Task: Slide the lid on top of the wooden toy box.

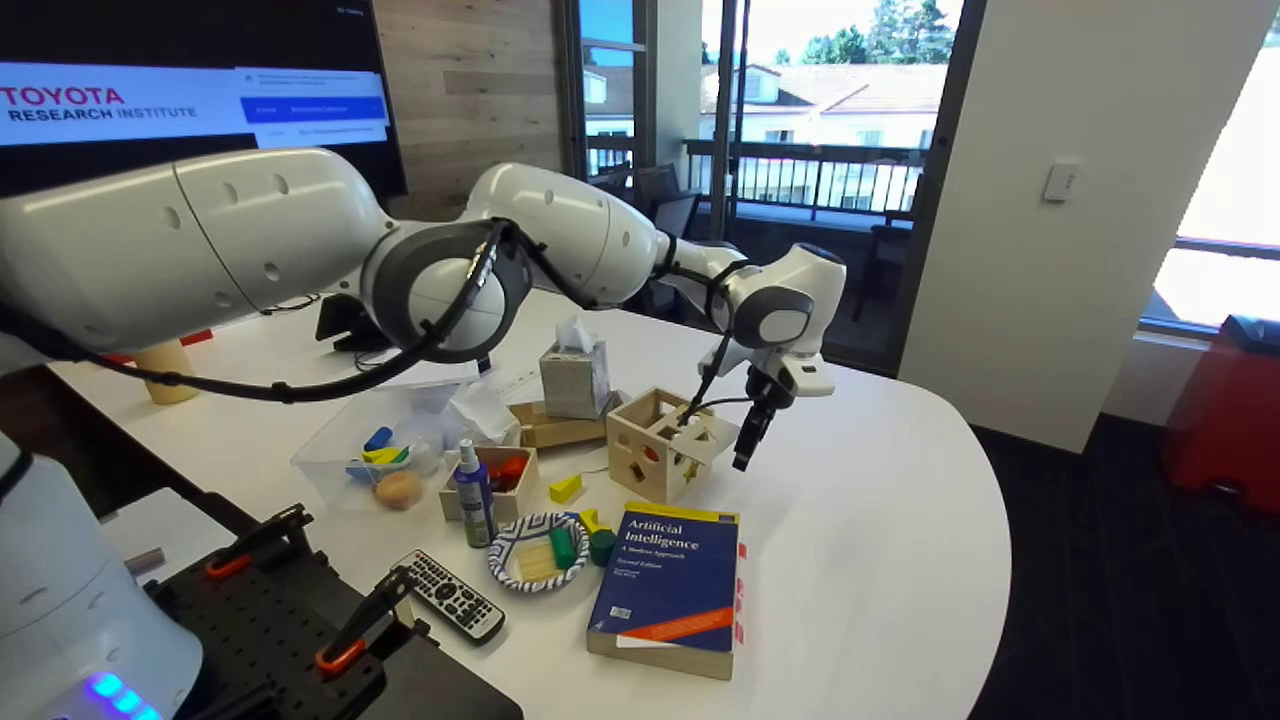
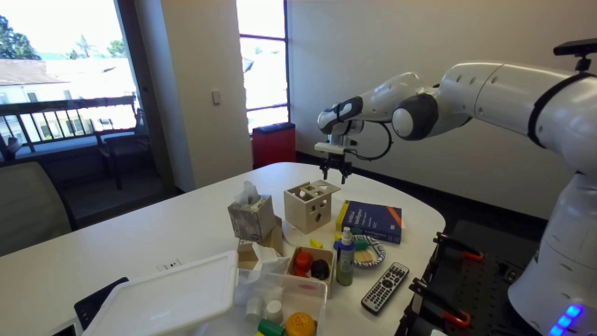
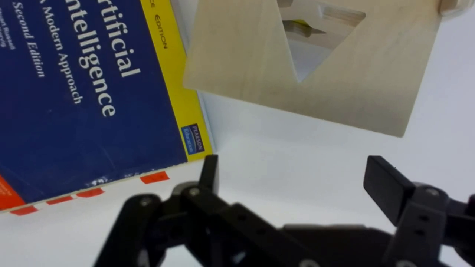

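The wooden toy box (image 1: 655, 482) is a pale cube with shape holes, standing upright on the table; it also shows in an exterior view (image 2: 297, 212). The lid (image 1: 712, 452), a thin pale panel with cut-outs, lies partly over the box top and sticks out past the side nearest my gripper; it also shows in an exterior view (image 2: 332, 188). Part of the box top is uncovered. In the wrist view the lid's free edge (image 3: 245, 70) and a triangular hole show. My gripper (image 3: 291, 168) is open and empty, just beyond that edge, fingers pointing down, in both exterior views (image 1: 744, 455) (image 2: 334, 179).
A blue book (image 1: 670, 580) lies beside the toy box. A tissue box (image 2: 254, 217), a small wooden tray box (image 1: 450, 500), a spray bottle (image 1: 474, 500), a patterned bowl (image 1: 505, 575), a remote (image 1: 455, 595) and a clear bin (image 1: 330, 440) stand nearby. A yellow block (image 1: 566, 487) lies close.
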